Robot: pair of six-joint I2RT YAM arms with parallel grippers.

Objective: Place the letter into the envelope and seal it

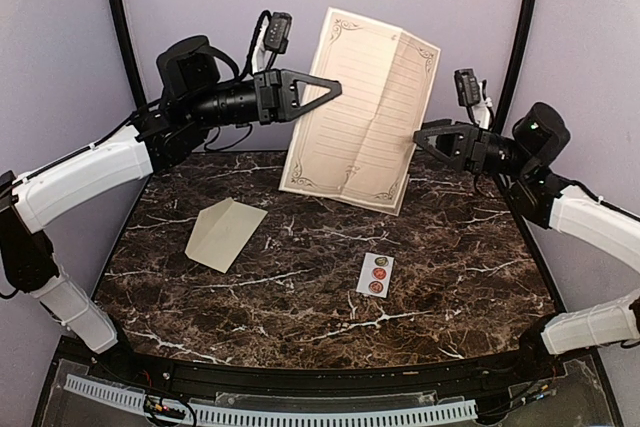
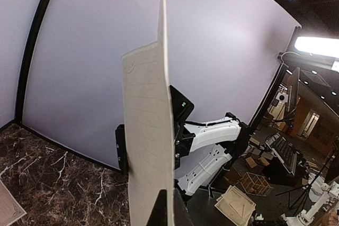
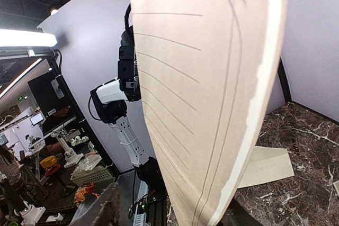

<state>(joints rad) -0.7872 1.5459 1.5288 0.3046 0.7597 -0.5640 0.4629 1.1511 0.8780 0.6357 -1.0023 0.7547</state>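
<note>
The letter (image 1: 360, 112), a tan lined sheet with a printed border and a fold down its middle, hangs upright above the table's far side. My left gripper (image 1: 335, 87) is shut on its left edge; the left wrist view shows the letter (image 2: 145, 130) edge-on, pinched between the dark fingertips (image 2: 159, 210). My right gripper (image 1: 422, 137) straddles the sheet's right edge. In the right wrist view the letter (image 3: 201, 78) stands between the fingers (image 3: 103, 205), with a gap on the left side. The plain beige envelope (image 1: 225, 233) lies flat on the table's left part, also visible as the envelope (image 3: 270, 165).
A small white sticker strip (image 1: 375, 273) with three round red dots lies on the dark marble table (image 1: 300, 297), right of centre. Purple walls close in the back and sides. Both arms reach in over the table's far half.
</note>
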